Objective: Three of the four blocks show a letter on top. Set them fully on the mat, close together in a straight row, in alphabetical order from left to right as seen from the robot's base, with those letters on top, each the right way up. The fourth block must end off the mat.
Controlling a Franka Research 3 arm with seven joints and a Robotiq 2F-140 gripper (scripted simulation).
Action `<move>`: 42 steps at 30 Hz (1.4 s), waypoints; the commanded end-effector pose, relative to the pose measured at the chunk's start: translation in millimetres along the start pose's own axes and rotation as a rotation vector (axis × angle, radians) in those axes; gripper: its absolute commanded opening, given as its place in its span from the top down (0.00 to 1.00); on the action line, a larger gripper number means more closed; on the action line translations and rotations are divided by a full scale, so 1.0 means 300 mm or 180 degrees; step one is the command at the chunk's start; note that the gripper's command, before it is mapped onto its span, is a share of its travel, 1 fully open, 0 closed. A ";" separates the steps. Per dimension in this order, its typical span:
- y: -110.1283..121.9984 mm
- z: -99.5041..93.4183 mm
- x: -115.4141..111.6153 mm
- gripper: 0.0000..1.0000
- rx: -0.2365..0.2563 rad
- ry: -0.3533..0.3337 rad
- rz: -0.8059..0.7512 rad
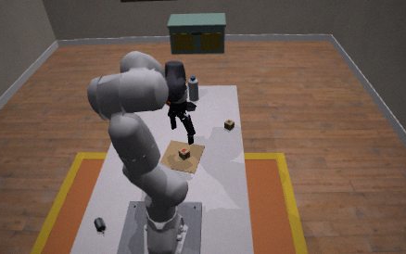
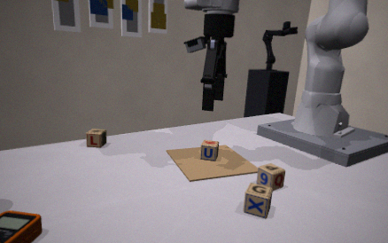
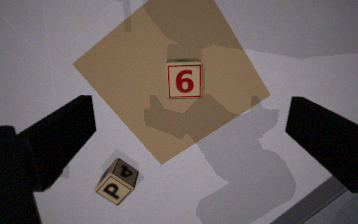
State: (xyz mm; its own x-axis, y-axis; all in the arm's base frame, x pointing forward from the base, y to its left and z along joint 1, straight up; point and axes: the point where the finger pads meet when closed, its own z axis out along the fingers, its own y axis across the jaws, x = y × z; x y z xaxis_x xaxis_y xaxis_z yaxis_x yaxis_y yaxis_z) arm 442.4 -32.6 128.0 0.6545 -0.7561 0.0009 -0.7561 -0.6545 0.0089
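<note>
A block (image 1: 183, 153) (image 2: 209, 151) (image 3: 184, 81) sits on the tan mat (image 1: 196, 153) (image 2: 187, 166) (image 3: 120, 65), with a red 6 on top and a blue U on one side. A second block (image 1: 229, 124) (image 2: 96, 137) stands off the mat, a red L on its side; its top is too small to read. A block (image 2: 257, 200) with G on top and X on its side is off the mat. Beside it, a block (image 2: 271, 176) (image 3: 116, 182) with 9 and Q sides seems to show P on top. The gripper (image 1: 182, 133) (image 2: 213, 103) (image 3: 192, 112) is open and empty, high above the mat area.
An orange multimeter (image 2: 11, 226) lies on the table. A bottle (image 1: 193, 89) stands at the table's far end. A small dark object (image 1: 99, 225) lies left of the robot's base plate (image 1: 131, 227) (image 2: 333, 146). The arm hides part of the table in the top view.
</note>
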 end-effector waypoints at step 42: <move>-0.004 0.014 0.003 0.00 0.0024 0.0007 0.0913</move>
State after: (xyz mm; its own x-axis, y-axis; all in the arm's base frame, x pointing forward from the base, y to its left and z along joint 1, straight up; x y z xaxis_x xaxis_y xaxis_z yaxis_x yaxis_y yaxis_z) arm 442.6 -32.6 123.9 0.5250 -0.8511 -0.0025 -0.8511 -0.5250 -0.0022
